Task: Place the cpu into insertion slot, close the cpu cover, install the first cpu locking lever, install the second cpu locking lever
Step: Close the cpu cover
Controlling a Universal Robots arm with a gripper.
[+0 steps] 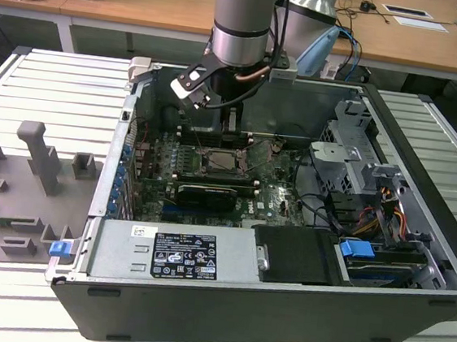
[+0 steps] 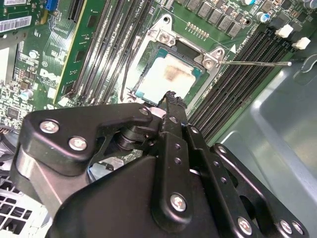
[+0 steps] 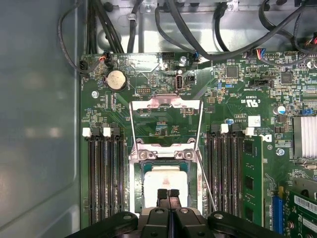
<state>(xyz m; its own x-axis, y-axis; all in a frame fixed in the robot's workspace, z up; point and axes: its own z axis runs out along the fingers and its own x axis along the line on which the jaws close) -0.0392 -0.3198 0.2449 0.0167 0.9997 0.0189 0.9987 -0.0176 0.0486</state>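
Starting at the exterior view's left, a grey plastic fixture point(image 1: 37, 167) sits on the slatted metal counter point(image 1: 50, 79) just beside the open computer case point(image 1: 278, 323). In the middle, the arm point(image 1: 240, 17) reaches straight down into the case and the claw point(image 3: 168, 194) hangs right over the insertion slot point(image 2: 185, 48) on the green motherboard point(image 3: 257, 114). Both wrist views show its fingertips pressed together with nothing pinched between them. The cpu point(image 2: 168, 77) lies flat in the slot, pale top up with a brownish smudge on it; can't tell if the fingertips actually touch it. The cpu cover point(image 3: 166, 103) stands flipped open on its hinge edge, and a thin wire lever point(image 3: 206, 183) angles away beside the slot. Over on the exterior view's right sits the drive cage point(image 1: 341, 150), with a blue handle point(image 1: 357, 250) near it.
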